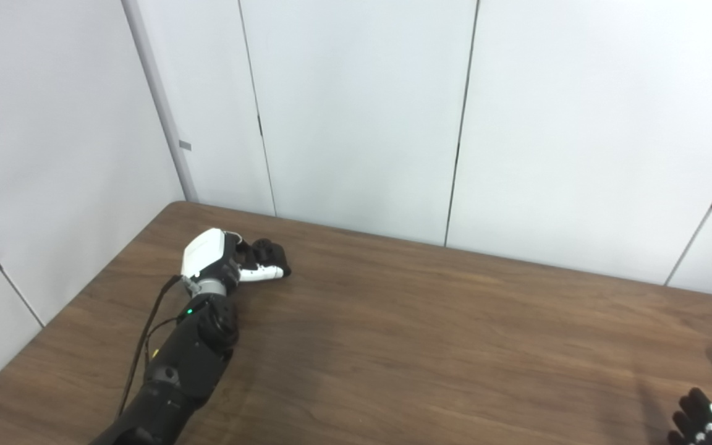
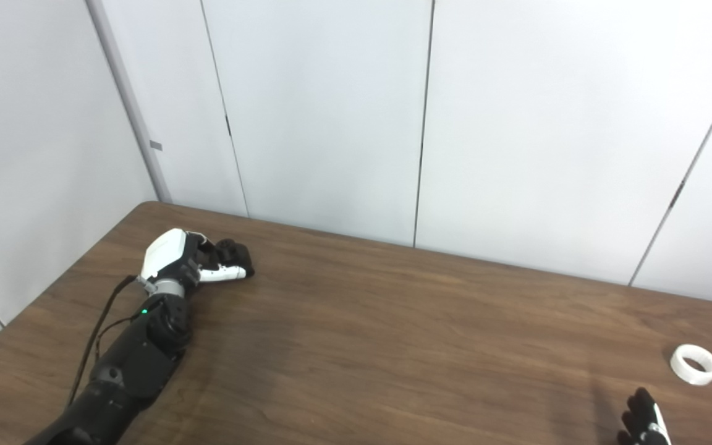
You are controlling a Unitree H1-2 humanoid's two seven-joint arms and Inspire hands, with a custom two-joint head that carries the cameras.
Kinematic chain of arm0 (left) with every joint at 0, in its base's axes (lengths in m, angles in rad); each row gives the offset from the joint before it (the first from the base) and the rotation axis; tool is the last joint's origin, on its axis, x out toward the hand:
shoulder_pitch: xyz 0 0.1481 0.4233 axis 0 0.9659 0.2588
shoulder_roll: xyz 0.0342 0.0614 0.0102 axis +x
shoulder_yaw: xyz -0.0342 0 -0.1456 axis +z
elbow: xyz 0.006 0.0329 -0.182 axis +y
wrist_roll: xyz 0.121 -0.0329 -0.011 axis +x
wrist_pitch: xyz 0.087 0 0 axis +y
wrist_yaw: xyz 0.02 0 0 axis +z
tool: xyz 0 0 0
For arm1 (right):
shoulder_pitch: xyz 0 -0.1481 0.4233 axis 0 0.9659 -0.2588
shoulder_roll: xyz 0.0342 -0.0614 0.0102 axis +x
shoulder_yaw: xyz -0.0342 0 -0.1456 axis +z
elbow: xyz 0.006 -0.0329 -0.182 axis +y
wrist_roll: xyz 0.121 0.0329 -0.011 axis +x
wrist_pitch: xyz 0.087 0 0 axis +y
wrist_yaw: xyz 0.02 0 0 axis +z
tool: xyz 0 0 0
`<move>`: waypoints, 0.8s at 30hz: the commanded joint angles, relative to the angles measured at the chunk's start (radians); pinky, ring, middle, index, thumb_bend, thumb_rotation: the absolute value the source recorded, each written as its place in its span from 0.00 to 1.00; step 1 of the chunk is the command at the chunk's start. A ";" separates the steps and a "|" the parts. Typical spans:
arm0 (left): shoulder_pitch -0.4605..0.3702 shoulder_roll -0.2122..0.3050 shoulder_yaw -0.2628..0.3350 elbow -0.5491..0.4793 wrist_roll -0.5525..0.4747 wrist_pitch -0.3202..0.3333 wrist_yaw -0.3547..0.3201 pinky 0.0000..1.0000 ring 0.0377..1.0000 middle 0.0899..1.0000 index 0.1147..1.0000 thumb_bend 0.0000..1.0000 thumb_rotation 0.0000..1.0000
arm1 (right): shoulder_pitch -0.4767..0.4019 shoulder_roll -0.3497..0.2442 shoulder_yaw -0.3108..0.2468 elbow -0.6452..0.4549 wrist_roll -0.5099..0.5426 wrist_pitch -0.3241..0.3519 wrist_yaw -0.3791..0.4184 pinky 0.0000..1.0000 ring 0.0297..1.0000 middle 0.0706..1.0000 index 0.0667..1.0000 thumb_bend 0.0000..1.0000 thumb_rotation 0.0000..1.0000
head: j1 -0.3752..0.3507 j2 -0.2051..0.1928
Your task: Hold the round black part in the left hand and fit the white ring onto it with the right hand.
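Far left, near the table's [image 1: 393, 321] back-left corner: left hand [image 1: 220, 259], white-shelled, arm stretched in from the bottom-left edge, a green light lit at the wrist and a dark cable looped alongside. Fingers curled round the round black part [image 1: 269, 252], thumb laid along its near side; part pressed low against the wood, whether resting on the surface or lifted just clear cannot be told. No lettering, logo or label readable on the hand, the arm or the part.

Behind, pale wall panels [image 2: 331, 123] with dark seams; a small grey tag on the upright strip at the left, too small to read.

Across the middle, bare brown wood grain.

Far right, close to the table's right edge: white ring [image 2: 694, 364], lying flat on the surface, hollow centre showing, no print legible on it. Just nearer the front edge and slightly left of the ring, apart from it: right hand [image 2: 643, 420], only dark fingertips poking up from the bottom border, seemingly spread and holding nothing, though mostly cut off.
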 commanded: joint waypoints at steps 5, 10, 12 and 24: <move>0.013 0.035 -0.014 -0.139 0.033 -0.047 0.016 1.00 0.88 0.73 0.42 0.52 0.05 | 0.025 0.013 0.010 -0.045 -0.009 -0.003 -0.014 1.00 1.00 1.00 1.00 0.49 1.00 | -0.012 0.003; 0.061 0.026 -0.044 -0.263 0.057 -0.021 -0.032 1.00 0.89 0.73 0.42 0.52 0.05 | 0.021 0.020 0.017 -0.056 -0.024 0.011 -0.029 1.00 1.00 0.99 1.00 0.51 1.00 | -0.029 0.008; 0.081 0.023 -0.057 -0.313 0.074 -0.015 -0.050 1.00 0.89 0.73 0.41 0.53 0.06 | 0.020 0.024 0.018 -0.061 -0.023 0.020 -0.034 1.00 1.00 0.98 1.00 0.50 1.00 | -0.035 0.011; 0.220 -0.048 -0.128 -0.671 0.152 -0.027 -0.161 1.00 0.88 0.72 0.41 0.53 0.06 | 0.011 0.026 0.035 -0.049 -0.052 -0.001 -0.048 1.00 1.00 0.98 1.00 0.43 1.00 | -0.107 0.038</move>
